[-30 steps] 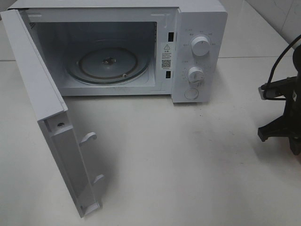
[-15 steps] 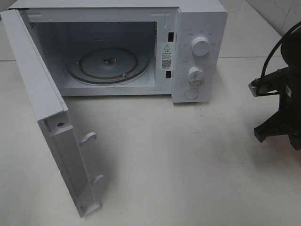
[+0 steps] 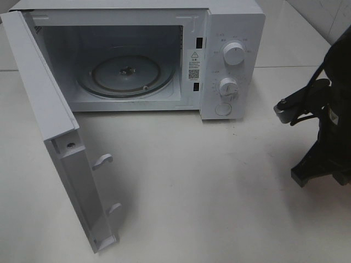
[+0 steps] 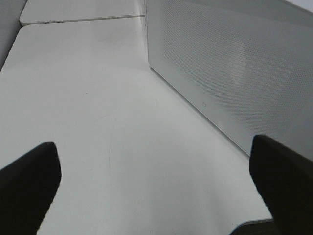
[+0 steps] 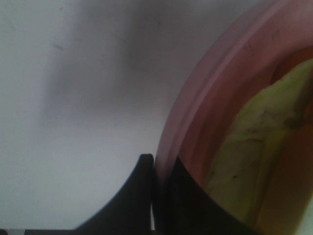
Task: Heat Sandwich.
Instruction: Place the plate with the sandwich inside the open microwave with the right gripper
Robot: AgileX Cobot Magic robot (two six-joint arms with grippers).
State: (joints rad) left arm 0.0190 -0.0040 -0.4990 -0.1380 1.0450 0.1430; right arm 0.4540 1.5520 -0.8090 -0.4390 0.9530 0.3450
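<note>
The right tool is closed narrow on the rim of the pink plate, one dark finger outside the rim and the other inside it. The sandwich lies on that plate just inside the pinched rim, its yellow-green filling showing; only the right wrist view catches it. From above, the right arm hangs over the white tabletop at 3 o'clock, well apart from the microwave, which stands at 12 o'clock. The microwave's door is swung fully open toward 8 o'clock, and the glass turntable lies bare in the cavity. Two round knobs sit on the panel on the cavity's 3 o'clock side. The left tool is spread wide and holds nothing, hovering over the tabletop beside a white perforated panel of the microwave.
</note>
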